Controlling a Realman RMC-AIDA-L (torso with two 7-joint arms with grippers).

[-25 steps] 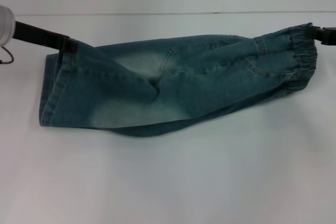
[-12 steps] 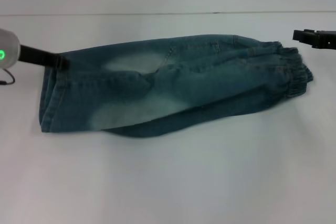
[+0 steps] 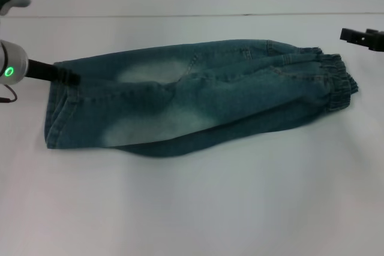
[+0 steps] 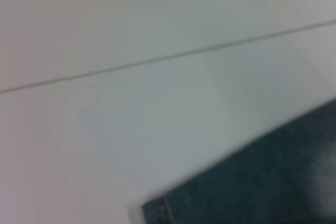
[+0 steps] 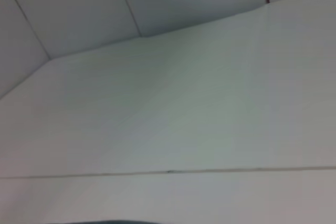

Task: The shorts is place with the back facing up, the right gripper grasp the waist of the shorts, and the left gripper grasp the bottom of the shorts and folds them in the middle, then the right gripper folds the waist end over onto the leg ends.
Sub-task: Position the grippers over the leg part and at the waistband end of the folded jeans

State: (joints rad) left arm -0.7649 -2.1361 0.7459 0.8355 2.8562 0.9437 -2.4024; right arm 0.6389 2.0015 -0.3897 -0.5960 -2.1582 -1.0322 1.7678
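Faded blue denim shorts (image 3: 192,97) folded lengthwise on white table (image 3: 198,208), hems at 9 o'clock, elastic waist at 3. Left gripper (image 3: 66,76) touching hem corner, grip unclear. Right gripper (image 3: 360,36) off the cloth, around 2 o'clock, let go.

head looks down, wrists graze table (image 3: 240,208)

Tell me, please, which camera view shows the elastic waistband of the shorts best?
The head view: the puckered waistband of the shorts lies fully visible there. The left wrist view shows only a denim corner, the right wrist view hardly any denim.
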